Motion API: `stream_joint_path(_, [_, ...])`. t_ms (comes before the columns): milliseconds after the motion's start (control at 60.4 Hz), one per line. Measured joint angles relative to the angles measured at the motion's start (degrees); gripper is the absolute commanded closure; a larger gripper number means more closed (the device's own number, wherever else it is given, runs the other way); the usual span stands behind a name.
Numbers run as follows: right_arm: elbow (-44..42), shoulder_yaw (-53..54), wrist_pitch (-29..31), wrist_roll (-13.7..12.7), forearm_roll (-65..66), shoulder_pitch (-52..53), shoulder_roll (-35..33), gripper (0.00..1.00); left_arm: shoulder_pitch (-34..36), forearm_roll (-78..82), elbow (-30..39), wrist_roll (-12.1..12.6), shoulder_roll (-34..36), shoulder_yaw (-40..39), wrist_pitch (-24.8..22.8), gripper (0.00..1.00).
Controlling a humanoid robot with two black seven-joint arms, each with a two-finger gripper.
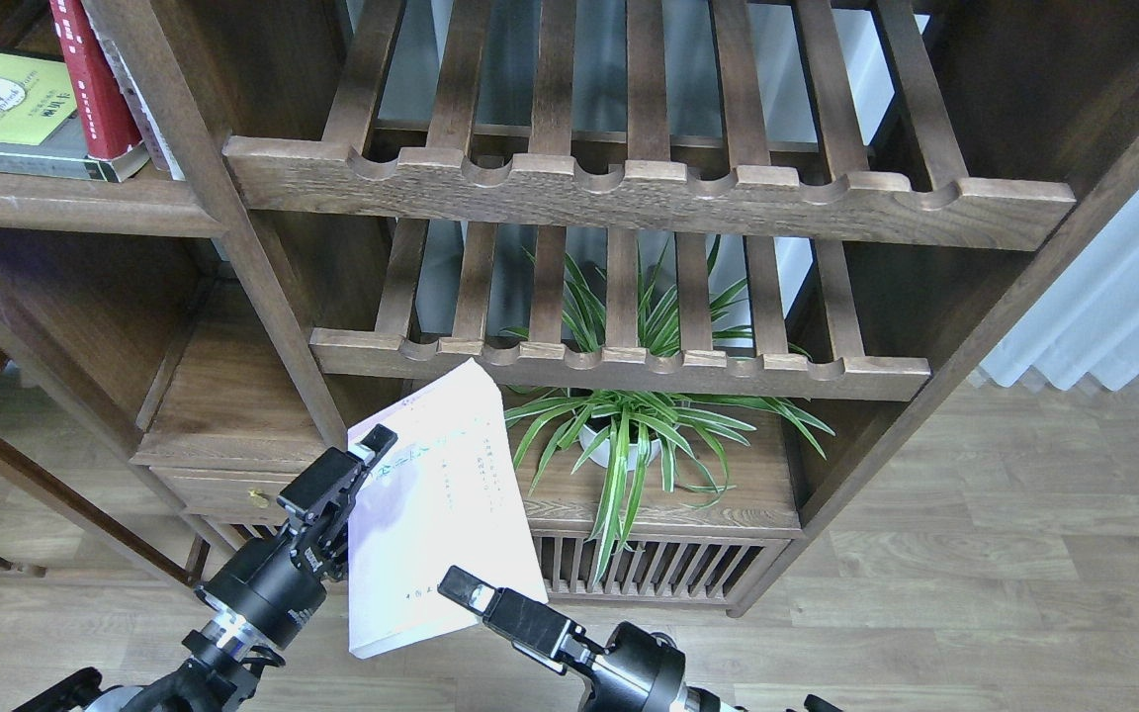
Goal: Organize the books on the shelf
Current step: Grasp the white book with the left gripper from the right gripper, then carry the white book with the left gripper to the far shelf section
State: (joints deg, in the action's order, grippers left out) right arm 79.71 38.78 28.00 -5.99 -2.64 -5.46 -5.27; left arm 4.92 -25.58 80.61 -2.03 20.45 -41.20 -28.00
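Note:
The large white book (436, 524) hangs tilted in mid-air in front of the cabinet, low in the middle. My right gripper (468, 593) is shut on its lower edge. My left gripper (367, 457) is at the book's upper left edge, with one finger (378, 438) lying over the cover; its other finger is hidden. The red book (85, 79) stands leaning on the solid plank shelf (65, 203) at the top left. The grey-black book with the lime-green panel (6, 114) lies flat beside it.
Two slatted racks with notched front rails (649, 193) (619, 361) fill the cabinet's middle. A potted spider plant (629, 435) stands on the low board right of the white book. A slanted wooden post (233, 227) separates the bays. A drawer unit (223, 435) is at lower left.

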Motion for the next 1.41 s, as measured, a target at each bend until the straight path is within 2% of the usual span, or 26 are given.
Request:
stream_joint_path(116, [0.0, 0.0, 0.0, 0.0, 0.1, -0.1, 0.0, 0.97, 0.0, 0.1, 0.0, 0.0, 0.2, 0.6, 0.0, 0.72])
stream_joint_path(215, [0.0, 0.1, 0.0, -0.1, 0.1, -0.2, 0.0, 0.97, 0.0, 0.2, 0.0, 0.1, 0.5, 0.8, 0.0, 0.92])
stream_joint_path(232, [0.0, 0.1, 0.0, -0.2, 0.1, -0.2, 0.0, 0.97, 0.0, 0.2, 0.0, 0.1, 0.6, 0.9, 0.0, 0.92])
stream_joint_path(646, [-1.1, 1.1, 0.0, -0.3, 0.2, 1.4, 0.4, 0.97, -0.2, 0.4, 4.4, 0.7, 8.3, 1.8, 0.0, 0.93])
stream_joint_path(1043, [-2.1, 1.7, 0.0, -0.2, -0.3, 2.9, 0.0, 0.94, -0.1, 0.8, 5.2, 1.0, 13.4, 1.7, -0.1, 0.92])
stream_joint_path(1093, [-2.1, 2.0, 0.0, -0.1, -0.4, 2.9, 0.0, 0.85, 0.2, 0.8, 5.2, 1.0, 13.9, 1.6, -0.1, 0.92])
stream_joint_path(1109, [-2.1, 2.1, 0.0, -0.1, -0.4, 2.9, 0.0, 0.74, 0.3, 0.8, 5.2, 1.0, 14.1, 1.5, -0.1, 0.92])
stream_joint_path(1126, [-2.1, 2.2, 0.0, -0.1, -0.4, 2.9, 0.0, 0.68, 0.5, 0.8, 5.2, 1.0, 14.2, 1.5, -0.1, 0.92])
stream_joint_path(1142, [-2.1, 2.3, 0.0, -0.1, -0.4, 2.9, 0.0, 0.47, 0.7, 0.8, 5.2, 1.0, 14.4, 1.4, -0.1, 0.92])
stream_joint_path(1159, [-2.1, 2.4, 0.0, -0.1, -0.3, 2.9, 0.0, 0.43, 1.0, 0.8, 5.2, 1.0, 14.8, 1.4, -0.1, 0.92])
stream_joint_path(1325, [-2.0, 2.5, 0.0, -0.2, 0.9, 2.7, -0.3, 0.16, 1.0, 1.8, 4.9, 1.4, 17.1, -5.5, 0.1, 0.92])
stream_joint_path(1407, [-2.0, 2.5, 0.0, -0.2, 1.6, 2.7, -0.2, 0.09, 0.9, 2.0, 5.0, 1.5, 19.7, -7.8, 0.1, 0.92])
